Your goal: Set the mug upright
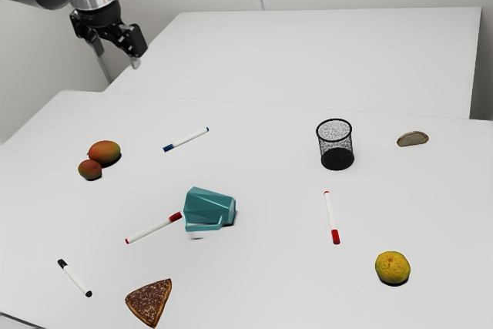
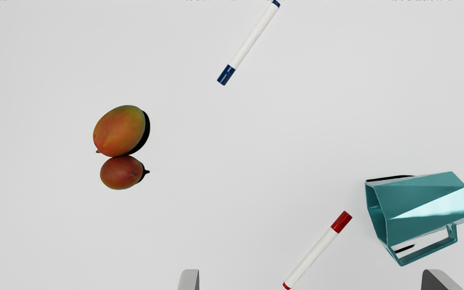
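A teal faceted mug (image 1: 208,209) lies on its side on the table, its mouth toward the red-capped marker and its handle toward the exterior view's bottom. In the wrist view the mug (image 2: 425,205) shows its open mouth and its handle out to one side. My gripper (image 1: 135,53) hangs high above the table's far left part in the exterior view, well away from the mug. In the wrist view my gripper (image 2: 310,280) has its two fingertips wide apart, open, holding nothing.
Two mangoes (image 1: 103,153) touch each other. A red-capped marker (image 1: 153,228) lies close to the mug's mouth; a blue one (image 1: 186,139) is farther back. Also around are a black-capped marker (image 1: 75,278), cake slice (image 1: 149,302), mesh cup (image 1: 336,145), another red marker (image 1: 331,218) and yellow fruit (image 1: 393,267).
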Motion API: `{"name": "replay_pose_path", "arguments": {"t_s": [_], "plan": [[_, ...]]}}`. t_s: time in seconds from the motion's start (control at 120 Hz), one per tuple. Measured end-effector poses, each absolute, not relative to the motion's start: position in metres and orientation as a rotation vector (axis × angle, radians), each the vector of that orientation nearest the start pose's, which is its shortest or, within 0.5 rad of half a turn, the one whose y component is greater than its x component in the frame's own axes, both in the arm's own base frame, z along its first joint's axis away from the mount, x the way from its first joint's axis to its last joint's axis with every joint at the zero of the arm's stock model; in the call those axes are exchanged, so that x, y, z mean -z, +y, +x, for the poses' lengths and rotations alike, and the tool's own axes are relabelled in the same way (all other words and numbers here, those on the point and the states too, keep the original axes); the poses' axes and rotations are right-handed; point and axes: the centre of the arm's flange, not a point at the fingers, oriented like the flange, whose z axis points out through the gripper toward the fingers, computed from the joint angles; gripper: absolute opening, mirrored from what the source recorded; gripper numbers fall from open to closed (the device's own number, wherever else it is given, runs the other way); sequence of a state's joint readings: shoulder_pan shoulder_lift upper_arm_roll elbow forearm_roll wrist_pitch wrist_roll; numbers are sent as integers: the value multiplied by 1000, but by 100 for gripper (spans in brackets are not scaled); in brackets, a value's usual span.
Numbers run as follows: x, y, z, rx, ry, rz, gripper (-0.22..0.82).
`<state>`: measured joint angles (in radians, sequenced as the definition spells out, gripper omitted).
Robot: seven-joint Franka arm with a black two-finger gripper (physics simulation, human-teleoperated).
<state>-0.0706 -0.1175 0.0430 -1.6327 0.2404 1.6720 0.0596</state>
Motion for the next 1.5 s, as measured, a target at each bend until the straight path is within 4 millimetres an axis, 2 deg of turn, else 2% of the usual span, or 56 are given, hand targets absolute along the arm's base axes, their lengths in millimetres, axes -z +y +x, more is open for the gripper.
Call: {"name": "replay_pose_path", "arguments": {"t_s": [0.175,0.342,0.408,0.558,0.617,0.825,0.95,1.067,1.2,1.5], "plan": [[-668,10,530,230,138,-2893,60],[-651,22,537,217,99,-2945,60],[-630,35,536,173,36,-3038,60],[-558,65,539,-6,-151,-3243,60],[-526,71,535,-97,-230,-3320,60],[-439,85,527,-376,-453,-3458,60],[-397,86,528,-514,-532,-3496,60],[-370,72,533,-619,-544,-3527,60],[-347,68,536,-700,-598,-3557,60],[-320,65,550,-755,-706,-3625,60]]}}
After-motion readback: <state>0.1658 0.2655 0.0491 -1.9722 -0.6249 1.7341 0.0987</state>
